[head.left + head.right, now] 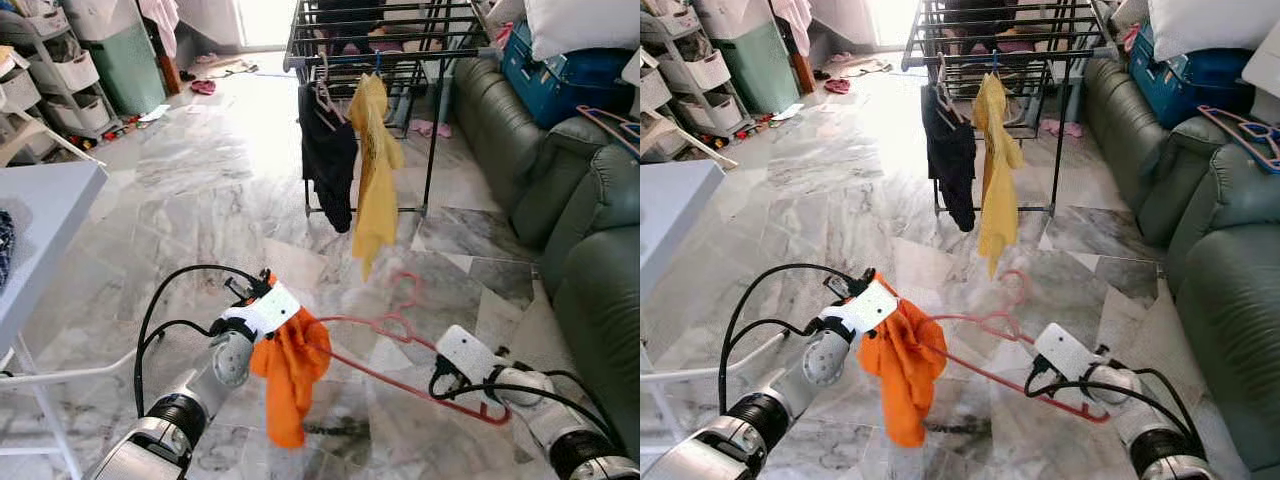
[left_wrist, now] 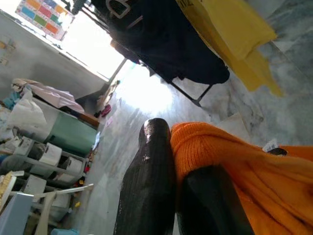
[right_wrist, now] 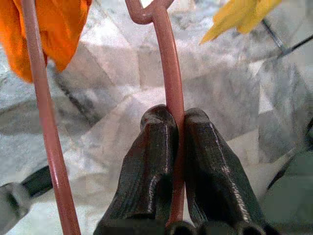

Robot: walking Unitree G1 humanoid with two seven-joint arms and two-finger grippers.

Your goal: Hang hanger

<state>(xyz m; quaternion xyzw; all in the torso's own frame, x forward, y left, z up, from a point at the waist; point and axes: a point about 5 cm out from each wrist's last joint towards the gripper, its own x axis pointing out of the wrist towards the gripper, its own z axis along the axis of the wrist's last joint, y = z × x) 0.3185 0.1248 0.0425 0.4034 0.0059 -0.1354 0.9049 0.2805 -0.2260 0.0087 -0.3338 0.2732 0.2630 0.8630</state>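
Observation:
A red plastic hanger is held low over the marble floor, its hook pointing toward the drying rack. An orange garment hangs from the hanger's left end. My right gripper is shut on the hanger's rod, fingers pressed on both sides. My left gripper is shut on the orange garment at its top edge. A black garment and a yellow garment hang on the rack ahead.
A dark green sofa runs along the right with a blue box and hangers on it. A white table stands at the left. Shelves with bins line the far left wall.

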